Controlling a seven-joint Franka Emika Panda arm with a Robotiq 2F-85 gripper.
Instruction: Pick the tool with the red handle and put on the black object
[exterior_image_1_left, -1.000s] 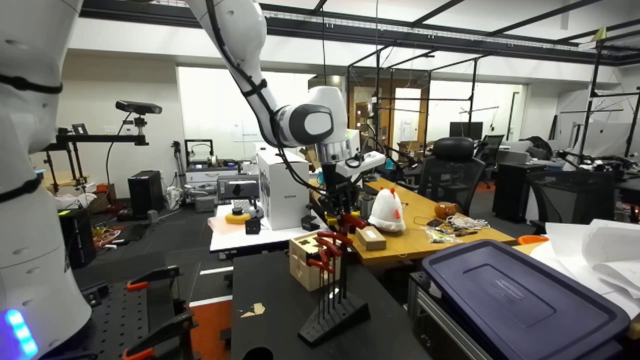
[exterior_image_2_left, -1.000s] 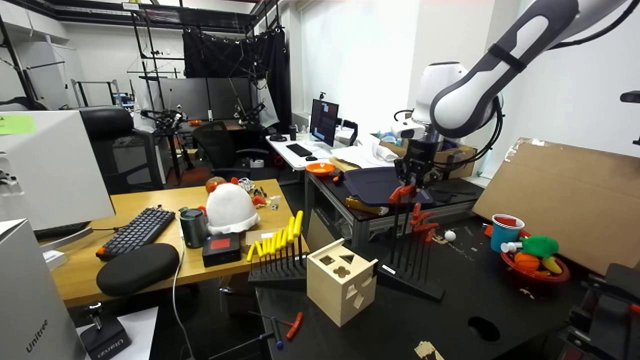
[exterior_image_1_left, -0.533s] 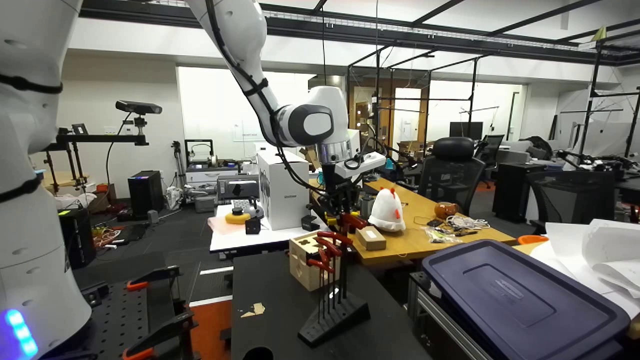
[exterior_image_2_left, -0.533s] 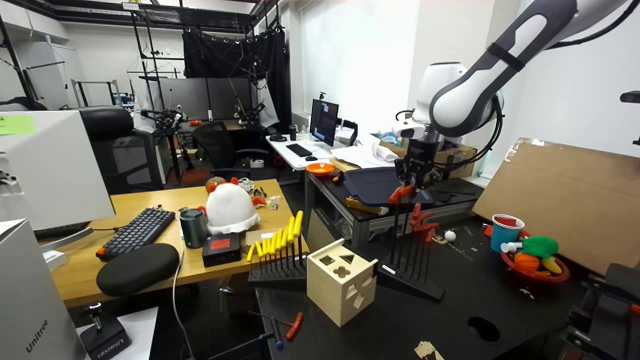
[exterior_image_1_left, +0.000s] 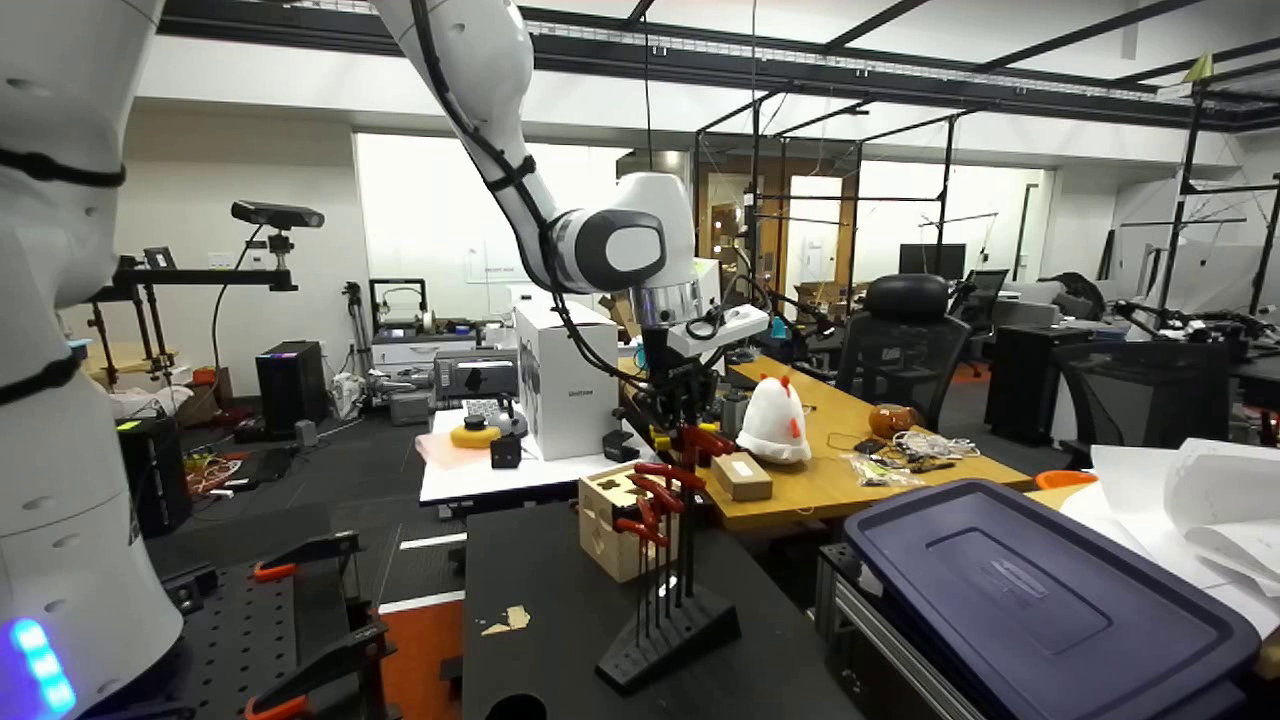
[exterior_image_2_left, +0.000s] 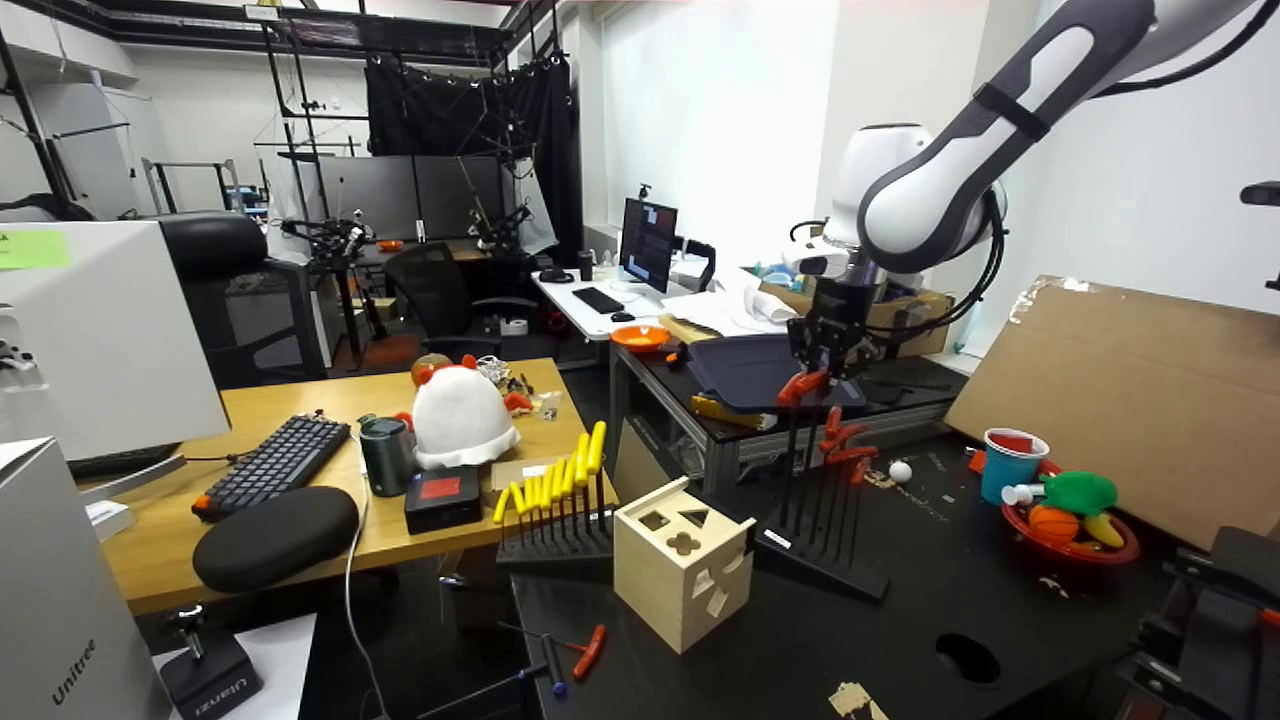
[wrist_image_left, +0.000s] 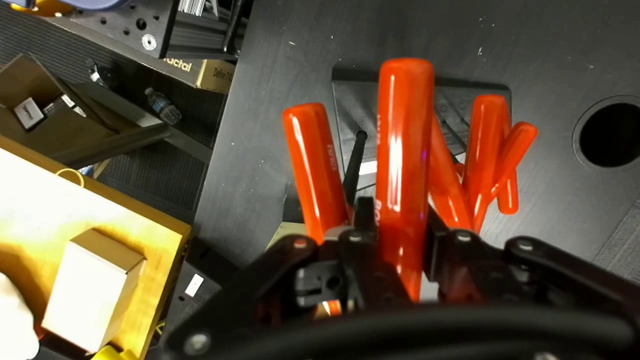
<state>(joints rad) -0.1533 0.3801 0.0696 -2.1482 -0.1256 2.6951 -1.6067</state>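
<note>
Though murky in both exterior views, fingers (wrist_image_left: 367, 216) tight on a red handle (wrist_image_left: 404, 160), one end partly hidden

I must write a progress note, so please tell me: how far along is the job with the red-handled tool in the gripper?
Done: the gripper is shut on the red-handled tool. In hand: the placing, it seems; the tool is over the black stand, where other red-handled tools stand, but whether it is fully seated I cannot tell. Left: probably seating it, if needed, then opening the gripper.
</note>
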